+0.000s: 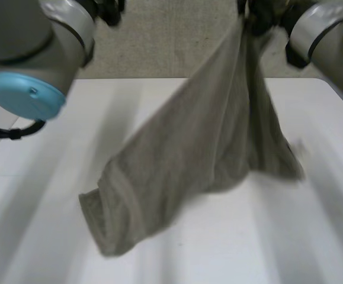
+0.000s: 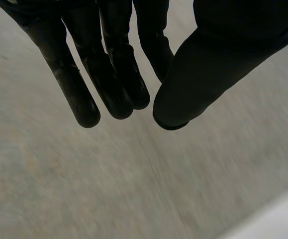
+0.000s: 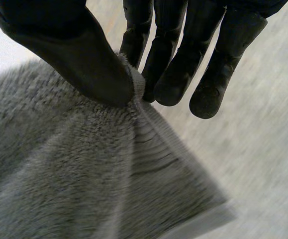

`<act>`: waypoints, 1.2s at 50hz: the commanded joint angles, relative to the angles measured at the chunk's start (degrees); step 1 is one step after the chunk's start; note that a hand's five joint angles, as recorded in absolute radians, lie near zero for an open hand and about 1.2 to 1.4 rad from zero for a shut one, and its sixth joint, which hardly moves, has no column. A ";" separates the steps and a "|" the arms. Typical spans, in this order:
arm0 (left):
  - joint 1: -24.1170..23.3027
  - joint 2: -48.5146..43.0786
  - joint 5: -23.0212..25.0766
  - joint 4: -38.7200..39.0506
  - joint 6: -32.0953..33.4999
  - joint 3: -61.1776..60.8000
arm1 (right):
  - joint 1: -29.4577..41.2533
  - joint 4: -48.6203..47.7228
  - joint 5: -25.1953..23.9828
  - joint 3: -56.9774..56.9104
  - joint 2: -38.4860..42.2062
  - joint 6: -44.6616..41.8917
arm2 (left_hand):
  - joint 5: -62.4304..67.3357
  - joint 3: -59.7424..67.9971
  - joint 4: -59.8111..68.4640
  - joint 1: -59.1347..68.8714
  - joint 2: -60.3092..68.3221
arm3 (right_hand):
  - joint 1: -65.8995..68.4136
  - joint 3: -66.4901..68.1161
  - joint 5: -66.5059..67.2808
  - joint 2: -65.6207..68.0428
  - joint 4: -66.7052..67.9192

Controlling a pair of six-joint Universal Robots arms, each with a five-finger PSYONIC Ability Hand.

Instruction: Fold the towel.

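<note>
A grey towel [image 1: 207,136] hangs from my right hand [image 1: 257,15], held high beyond the table's far edge. In the right wrist view the thumb [image 3: 84,59] pinches the towel's hemmed edge [image 3: 148,129] against the fingers, and the cloth [image 3: 74,164] falls away below the palm. The towel's lower end hangs free above the white table [image 1: 289,236] toward the front left. My left hand [image 1: 109,9] is up at the far left, apart from the towel. Its thumb [image 2: 198,74] is drawn in against the fingers [image 2: 109,74] with nothing between them.
Beige carpet [image 1: 165,41] lies beyond the table's far edge and under my left hand [image 2: 109,189]. My left arm's grey joint and blue cap [image 1: 26,94] hang over the table's left side.
</note>
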 commanded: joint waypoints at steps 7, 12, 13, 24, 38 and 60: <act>2.97 5.84 7.29 -0.16 -10.11 -35.88 | 3.71 5.49 -1.29 31.75 -8.31 -19.41 | 0.03 -0.85 -0.96 0.47 -0.93 | 3.87 3.47 3.97 4.30 3.34; 2.53 6.28 11.26 2.39 -11.08 -45.43 | 3.98 3.65 -1.29 39.49 -17.10 -20.20 | -33.39 -34.27 -34.38 -32.95 -34.35 | 3.87 3.47 3.97 4.30 3.34; 2.18 6.28 12.04 3.87 -11.43 -46.82 | 3.98 3.21 -1.46 40.88 -19.80 -20.20 | -35.72 -36.60 -36.71 -35.29 -36.68 | 3.87 3.47 3.97 4.30 3.34; -0.10 6.02 13.01 8.54 -17.31 -49.64 | 3.19 3.47 -1.55 47.48 -31.24 -20.99 | -44.16 -45.04 -45.14 -43.72 -45.12 | 3.87 3.47 3.97 4.30 3.34; -2.04 2.77 15.83 9.07 -18.37 -51.93 | 1.61 3.03 -1.91 53.55 -40.48 -21.25 | -6.46 -7.34 -7.44 -6.02 -7.42 | 3.87 3.47 3.97 4.30 3.34; 0.24 2.67 11.70 19.35 -8.88 -0.70 | 1.07 -42.97 10.92 25.42 -18.25 -22.58 | 11.33 10.45 10.34 11.77 10.37 | 3.87 3.47 3.97 4.30 3.34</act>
